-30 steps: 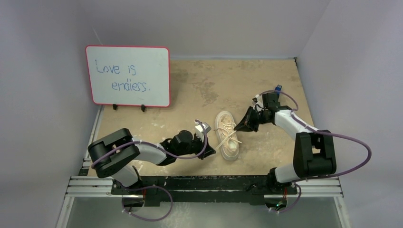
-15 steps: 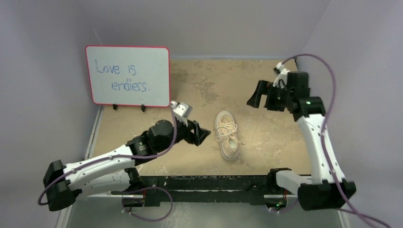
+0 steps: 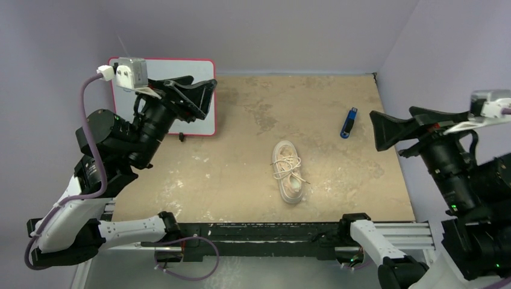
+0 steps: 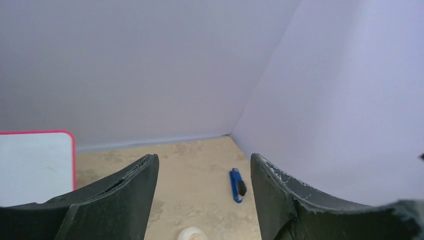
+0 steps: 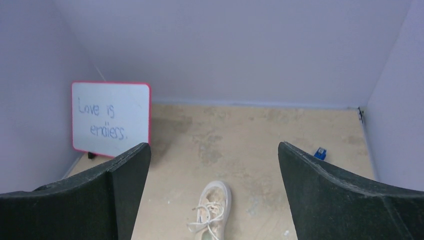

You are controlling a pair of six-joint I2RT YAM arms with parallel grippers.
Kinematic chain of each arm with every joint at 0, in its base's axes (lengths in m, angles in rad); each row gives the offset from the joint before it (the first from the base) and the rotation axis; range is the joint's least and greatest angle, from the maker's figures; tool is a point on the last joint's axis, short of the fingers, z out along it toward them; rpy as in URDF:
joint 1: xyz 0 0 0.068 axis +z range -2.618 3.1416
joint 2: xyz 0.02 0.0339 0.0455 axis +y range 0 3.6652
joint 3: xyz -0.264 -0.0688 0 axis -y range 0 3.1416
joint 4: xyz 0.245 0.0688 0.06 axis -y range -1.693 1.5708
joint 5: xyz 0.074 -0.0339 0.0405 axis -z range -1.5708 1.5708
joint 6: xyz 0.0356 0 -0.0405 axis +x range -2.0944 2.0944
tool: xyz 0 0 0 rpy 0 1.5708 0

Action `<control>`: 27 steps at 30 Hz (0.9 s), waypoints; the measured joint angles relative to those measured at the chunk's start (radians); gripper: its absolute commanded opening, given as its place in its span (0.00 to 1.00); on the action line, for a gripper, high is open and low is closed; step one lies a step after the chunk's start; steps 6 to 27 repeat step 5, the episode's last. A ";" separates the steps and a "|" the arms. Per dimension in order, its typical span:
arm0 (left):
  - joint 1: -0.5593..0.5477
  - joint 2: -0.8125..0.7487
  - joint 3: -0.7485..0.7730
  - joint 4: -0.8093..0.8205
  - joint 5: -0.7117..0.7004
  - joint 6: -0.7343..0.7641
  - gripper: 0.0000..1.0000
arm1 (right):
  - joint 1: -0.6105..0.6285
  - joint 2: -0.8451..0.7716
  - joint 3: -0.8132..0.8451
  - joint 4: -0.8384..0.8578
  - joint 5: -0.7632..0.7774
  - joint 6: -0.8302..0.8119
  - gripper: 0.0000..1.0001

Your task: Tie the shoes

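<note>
The pale pink-beige shoe (image 3: 287, 171) lies alone on the tan table, toe pointing to the back. Its white laces (image 3: 288, 164) are looped loosely over the tongue, and one end trails to the right. My left gripper (image 3: 203, 99) is raised high at the left, in front of the whiteboard, open and empty. My right gripper (image 3: 378, 129) is raised high at the right, wide open and empty. In the right wrist view the shoe (image 5: 214, 210) sits far below the open gripper (image 5: 214, 150). Between the open left fingers (image 4: 204, 165) the shoe's toe (image 4: 192, 234) and a blue object show.
A whiteboard (image 3: 181, 67) with a red rim and handwriting stands at the back left, also seen as the whiteboard (image 5: 111, 117). A small blue object (image 3: 348, 123) lies on the table at the back right. Lilac walls close in the table on three sides.
Both arms have lifted away from the shoe and drawn back to the sides. Both grippers have gone from shut to open. The blue object has come into full view.
</note>
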 measured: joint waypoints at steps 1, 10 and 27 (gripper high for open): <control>0.000 -0.002 0.008 -0.015 -0.015 0.011 0.68 | 0.000 0.008 0.047 -0.008 0.004 0.008 0.99; 0.000 -0.026 0.007 -0.047 -0.070 0.063 0.69 | 0.000 0.003 0.103 -0.005 0.019 0.026 0.99; 0.000 -0.026 0.007 -0.047 -0.070 0.063 0.69 | 0.000 0.003 0.103 -0.005 0.019 0.026 0.99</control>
